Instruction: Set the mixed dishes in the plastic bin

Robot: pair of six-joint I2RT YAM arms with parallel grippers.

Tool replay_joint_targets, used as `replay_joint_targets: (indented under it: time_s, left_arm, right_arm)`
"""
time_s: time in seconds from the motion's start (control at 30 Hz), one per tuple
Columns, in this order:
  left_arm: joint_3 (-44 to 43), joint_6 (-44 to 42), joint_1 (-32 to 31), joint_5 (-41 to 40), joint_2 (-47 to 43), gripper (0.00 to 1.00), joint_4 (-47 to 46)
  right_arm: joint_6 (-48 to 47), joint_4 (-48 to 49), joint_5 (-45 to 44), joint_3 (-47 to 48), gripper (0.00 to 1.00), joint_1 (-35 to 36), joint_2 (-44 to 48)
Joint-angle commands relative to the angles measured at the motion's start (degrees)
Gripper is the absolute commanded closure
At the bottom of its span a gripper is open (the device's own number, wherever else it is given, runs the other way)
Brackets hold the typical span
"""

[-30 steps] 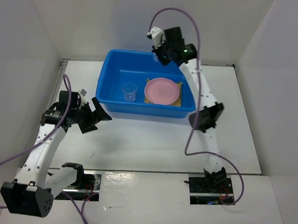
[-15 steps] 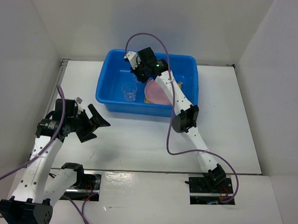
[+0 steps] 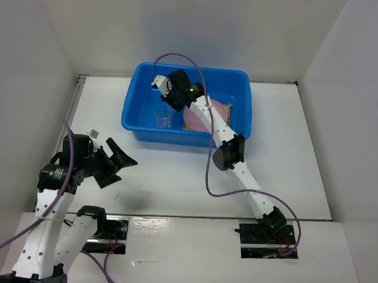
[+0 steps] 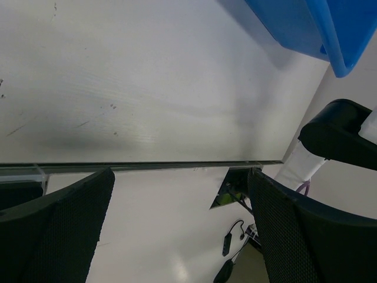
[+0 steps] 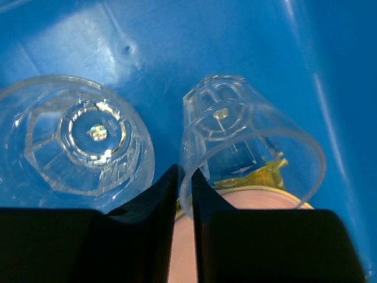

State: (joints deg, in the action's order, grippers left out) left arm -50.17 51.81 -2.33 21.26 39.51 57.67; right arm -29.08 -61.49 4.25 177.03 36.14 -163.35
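The blue plastic bin [image 3: 170, 138] stands at the back of the table. Inside it a clear cup [image 3: 163, 117] stands upright beside a pink plate [image 3: 197, 121] that lies on the woven mat [image 3: 227, 109]. My right gripper [image 5: 184, 177] reaches down into the bin [image 5: 194, 41], its fingers close together with the rim of a second clear cup [image 5: 247, 135] between them. That cup hangs tilted over the pink plate [image 5: 253, 202] and mat [image 5: 266, 171], next to the standing cup [image 5: 88, 138]. My left gripper [image 3: 125, 172] hovers open and empty over the table, near the bin's left front.
White walls enclose the table on three sides. In the left wrist view the open left gripper [image 4: 179, 177] looks along the table's near edge, with the bin's corner [image 4: 330, 29] at the top right and the black joint of the right arm [image 4: 344, 132] beside it.
My right arm swung left from the bin's far edge and lowered the held cup next to the standing one. My left arm drew back toward the near left.
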Motion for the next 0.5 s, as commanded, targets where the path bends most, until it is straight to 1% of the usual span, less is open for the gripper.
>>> replay_joint_targets:
  time_s: [0.0, 0.03, 0.07, 0.13, 0.17, 0.2, 0.23, 0.27, 0.3, 0.37, 0.4, 0.43, 0.47]
  left_arm:
    - [0.4, 0.7, 0.3, 0.2, -0.3, 0.00, 0.8]
    - [0.4, 0.7, 0.3, 0.2, 0.5, 0.00, 0.8]
    - [0.4, 0.0, 0.3, 0.2, 1.4, 0.00, 0.8]
    - [0.4, -0.7, 0.3, 0.2, 2.1, 0.00, 0.2]
    - [0.4, -0.7, 0.3, 0.2, 2.8, 0.00, -0.5]
    - [0.4, -1.2, 0.3, 0.2, 2.9, 0.00, -1.1]
    - [0.4, -2.1, 0.3, 0.2, 4.2, 0.00, -1.8]
    - [0.4, -2.7, 0.3, 0.2, 4.8, 0.00, -1.8]
    - [-1.2, -3.5, 0.3, -0.3, 5.8, 0.00, -1.8]
    - [-3.8, -6.0, 0.3, -2.4, 6.5, 0.00, -1.8]
    - [-5.2, -6.7, 0.3, -5.1, 6.5, 0.00, -1.8]
    - [-6.3, -7.6, 0.3, -6.0, 7.0, 0.00, -2.4]
    - [-8.7, -9.2, 0.3, -7.0, 7.0, 0.00, -2.4]
  right_arm:
    - [0.0, 6.0, -1.3, 2.6, 0.74, 0.5, 2.1]
    - [0.0, 6.0, -1.3, 2.6, 0.69, 0.5, 2.7]
    - [0.9, 6.8, -0.7, 2.6, 0.60, 0.5, 3.3]
    - [2.9, 8.3, -0.6, 2.6, 0.44, 0.5, 5.7]
    - [3.6, 8.8, -0.6, 2.6, 0.35, 0.5, 6.6]
    - [4.1, 9.4, -0.6, 2.6, 0.20, 1.1, 7.6]
    - [5.5, 10.3, -1.2, 2.6, 0.13, 1.1, 9.8]
    - [6.7, 11.1, -3.3, 2.6, 0.09, 1.1, 10.9]
    - [8.1, 11.9, -4.9, 2.6, 0.02, 1.1, 12.3]
    - [12.7, 12.5, -6.8, 2.6, 0.02, 0.0, 17.0]
    - [13.7, 11.9, -6.8, 2.6, 0.02, -1.1, 18.7]
    - [14.3, 10.9, -6.8, 2.6, 0.02, -1.1, 20.2]
    - [14.3, 7.6, -6.8, 2.6, 0.02, -1.7, 23.0]
